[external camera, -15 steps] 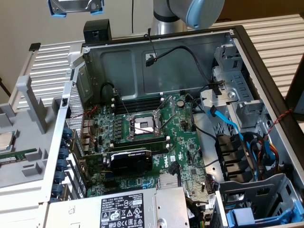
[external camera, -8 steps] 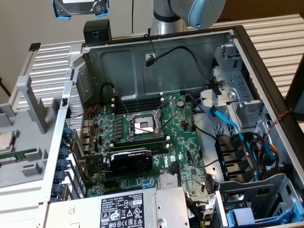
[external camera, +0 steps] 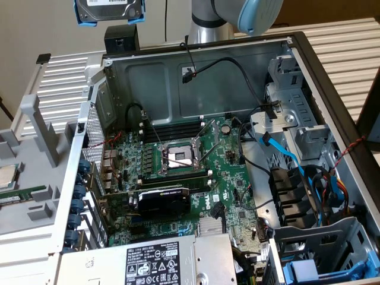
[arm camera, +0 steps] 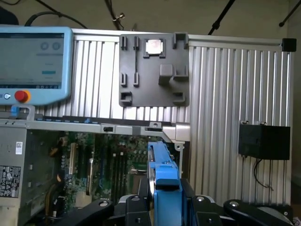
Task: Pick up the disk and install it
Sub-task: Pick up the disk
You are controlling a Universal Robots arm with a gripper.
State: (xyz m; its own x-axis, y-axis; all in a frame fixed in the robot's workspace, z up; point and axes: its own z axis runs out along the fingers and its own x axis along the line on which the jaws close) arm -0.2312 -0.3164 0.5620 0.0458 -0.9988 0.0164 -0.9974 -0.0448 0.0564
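The pincer (arm camera: 164, 207) is clamped on the disk (external camera: 110, 10), with the blue carrier frame seen edge-on between the black fingers (arm camera: 134, 207). In the exterior view the disk hangs in the air at the upper left of the frame, apart from the open computer case (external camera: 196, 65). The case lies on the ribbed worktop (external camera: 59, 77) with its motherboard (external camera: 178, 172) exposed. A second blue carrier (external camera: 303, 270) sits in the drive bay at the lower right. A grey parts tray (arm camera: 155, 80) on the worktop holds a small silver chip (arm camera: 154, 46).
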